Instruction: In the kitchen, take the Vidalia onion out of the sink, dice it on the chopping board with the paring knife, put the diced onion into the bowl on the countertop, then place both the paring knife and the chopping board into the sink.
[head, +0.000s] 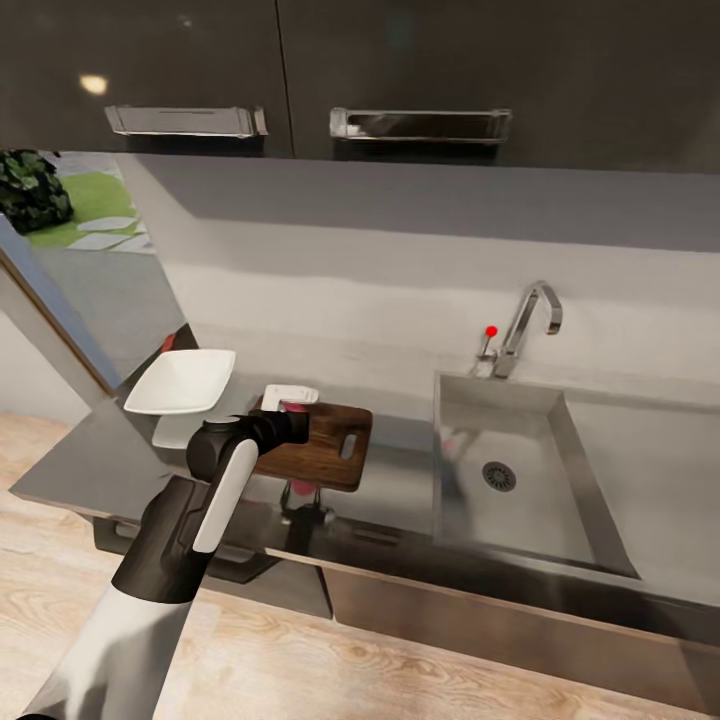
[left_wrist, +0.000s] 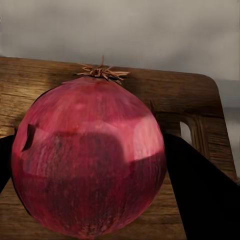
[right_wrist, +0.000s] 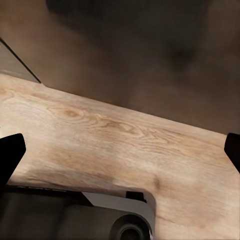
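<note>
Left pincer (left_wrist: 90, 165) clenched on the onion (left_wrist: 89, 155), over the chopping board (head: 325, 445), centre-left of head frame. Step: setting onion down for dicing. Next, prob.: lower, release, then find the knife. Right pincer (right_wrist: 120, 150) spread, empty, over wood floor (right_wrist: 115, 135).

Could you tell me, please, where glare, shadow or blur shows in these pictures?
Head view: a lamp's glare on the glossy dark upper cabinet, and reflections on the smooth grey countertop. Left wrist view: soft sheen on the round red onion, wall blurred. Right wrist view: the light wooden plank floor soft, dark shadow beyond.
</note>
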